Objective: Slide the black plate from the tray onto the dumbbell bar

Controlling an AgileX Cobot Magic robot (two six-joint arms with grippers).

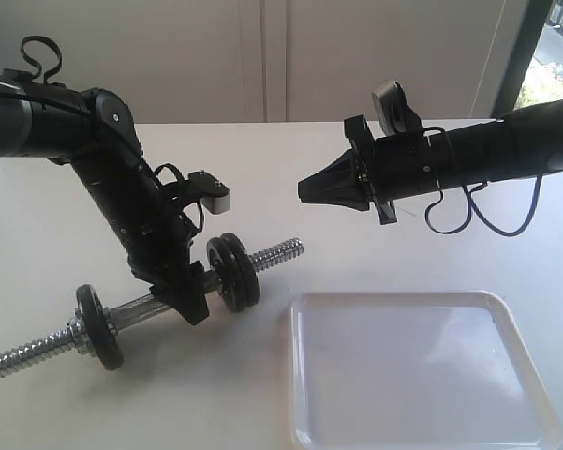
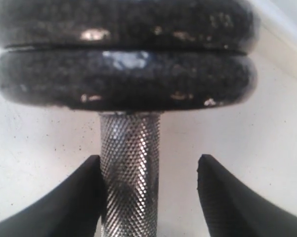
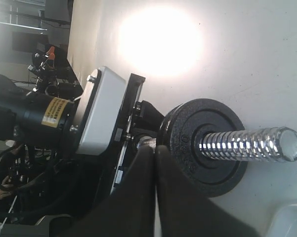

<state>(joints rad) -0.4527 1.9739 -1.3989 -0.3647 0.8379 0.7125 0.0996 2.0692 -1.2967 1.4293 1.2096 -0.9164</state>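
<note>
A white table runs back to a pale wall, with a window off at the edge. The tray lies near the threaded end of the dumbbell bar, not touching it, and it holds nothing. The bar lies flat on the table. Two black discs sit pressed together on it next to that threaded end. I take the outer one for the black plate — so it is on the bar, though I cannot tell the two apart for certain. A third disc sits toward the bar's far end.

My left gripper straddles the bar's knurled middle just beside the pair, jaws apart. One finger touches or nearly touches the knurling and the other is clear of it. My right gripper hangs above the bar's threaded end, jaws closed on nothing.

I judge the step in hand to be grasping the bar with the left arm. I want to centre the open jaws on the bar before closing them — otherwise that near finger could drag and roll it.
</note>
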